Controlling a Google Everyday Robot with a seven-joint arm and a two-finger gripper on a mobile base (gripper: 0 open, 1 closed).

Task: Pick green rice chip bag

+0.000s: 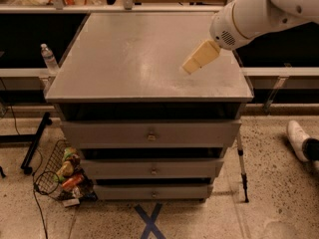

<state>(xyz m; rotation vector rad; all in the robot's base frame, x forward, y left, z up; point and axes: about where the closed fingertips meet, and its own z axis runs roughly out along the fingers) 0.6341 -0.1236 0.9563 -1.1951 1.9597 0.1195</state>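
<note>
1. Camera view, the only one: I look down from the front onto a grey metal cabinet with a flat, dull, slightly shiny top.
2. My arm enters from the upper right corner. It is a thick white tube that slants down and to the left over the cabinet's right rear part.
3. The arm ends in a rounded white wrist with a small speckled grille. My gripper juts out from it as a tan wedge.
4. The gripper points down and left and hangs above the right half of the cabinet top, apart from the surface. It holds nothing. I cannot tell whether it is spread or pressed together.
5. Below the top, three drawers are stacked: a top drawer, a middle drawer and a bottom drawer. All three fronts sit flush.
6. A clear water bottle stands upright just beside the cabinet's left edge.
7. A wire basket sits on the speckled floor by the lower left corner, with a few colourful snack packets in it. I cannot tell whether one of them is the green rice chip bag.
8. A blue tape cross marks the floor in front of the cabinet. A white shoe shows at the right edge.
</note>
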